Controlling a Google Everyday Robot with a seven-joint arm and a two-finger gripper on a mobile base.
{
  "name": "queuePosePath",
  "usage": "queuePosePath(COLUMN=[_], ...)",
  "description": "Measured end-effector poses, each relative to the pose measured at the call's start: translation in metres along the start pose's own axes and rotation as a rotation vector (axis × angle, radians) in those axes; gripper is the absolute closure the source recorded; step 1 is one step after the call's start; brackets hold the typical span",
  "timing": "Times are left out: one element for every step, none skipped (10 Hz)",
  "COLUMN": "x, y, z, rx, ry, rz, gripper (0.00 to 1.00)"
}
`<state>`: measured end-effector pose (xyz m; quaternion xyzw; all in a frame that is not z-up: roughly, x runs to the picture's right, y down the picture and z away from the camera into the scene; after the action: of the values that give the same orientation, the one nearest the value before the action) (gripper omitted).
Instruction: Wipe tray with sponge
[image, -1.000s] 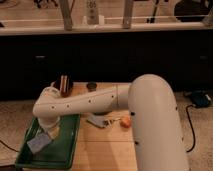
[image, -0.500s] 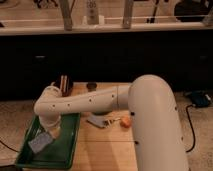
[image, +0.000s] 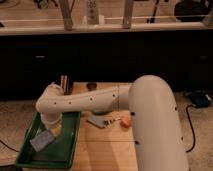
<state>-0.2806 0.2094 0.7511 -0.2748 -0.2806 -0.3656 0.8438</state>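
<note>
The dark-green tray (image: 67, 150) lies at the front left of the wooden table. The pale blue-grey sponge (image: 42, 140) is held over the tray floor near its left side. My white arm reaches from the right across the table and bends down over the tray. My gripper (image: 51, 128) points down at the sponge's upper right end, gripping it. The wrist hides the contact.
A flatter blue-grey piece (image: 97, 121) and a small orange object (image: 125, 121) lie on the wooden table (image: 105, 150) right of the tray. A dark can (image: 65, 83) and a small dark round object (image: 91, 85) stand at the table's back edge. A dark counter runs behind.
The arm's wrist and the sponge shifted slightly over the tray; otherwise the scene is unchanged.
</note>
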Motion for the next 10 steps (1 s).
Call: queuePosePath(x=[0.003, 0.006, 0.009, 0.017, 0.025, 0.038, 0.046, 0.059, 0.067, 0.077], y=[0.0, 0.002, 0.002, 0.003, 0.006, 0.011, 0.016, 0.018, 0.016, 0.015], z=[-0.001, 0.0, 0.0, 0.0, 0.0, 0.001, 0.002, 0.004, 0.004, 0.004], rx=[-0.001, -0.004, -0.002, -0.005, -0.012, -0.019, -0.027, -0.034, -0.035, -0.038], ry=[-0.001, -0.001, 0.005, 0.026, 0.054, 0.086, 0.102, 0.132, 0.148, 0.171], rz=[0.0, 0.003, 0.012, 0.027, 0.044, 0.072, 0.092, 0.122, 0.135, 0.15], gripper=[0.99, 0.99, 0.99, 0.99, 0.99, 0.99, 0.99, 0.99, 0.99, 0.99])
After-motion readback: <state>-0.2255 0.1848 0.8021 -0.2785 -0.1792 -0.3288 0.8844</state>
